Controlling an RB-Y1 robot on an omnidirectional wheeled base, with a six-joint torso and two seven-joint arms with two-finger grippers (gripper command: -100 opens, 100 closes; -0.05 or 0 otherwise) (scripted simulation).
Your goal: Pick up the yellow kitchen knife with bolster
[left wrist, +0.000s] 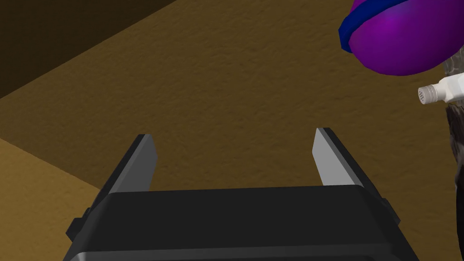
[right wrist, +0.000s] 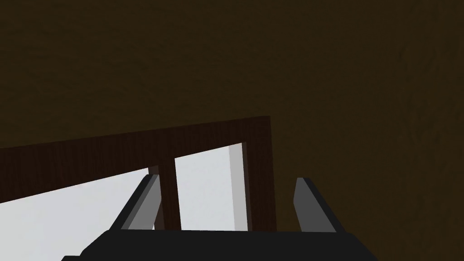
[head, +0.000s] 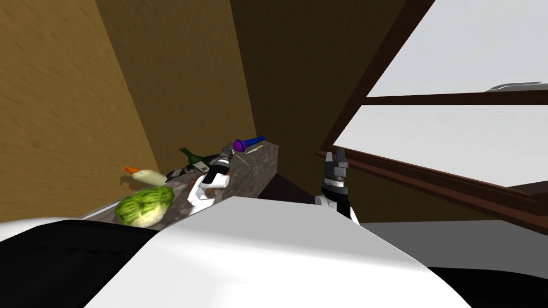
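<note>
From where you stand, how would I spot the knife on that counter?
Look at the far end of the dark stone counter against the brown wall. The knife lies flat there, just beside the blue stick with a purple head. It is the thinnest thing around, a pale yellow sliver.

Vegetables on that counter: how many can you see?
2. A green leafy head lies at the counter's near end; a white root with an orange tip lies just beyond it, by the wall. The left arm could hide others.
</note>
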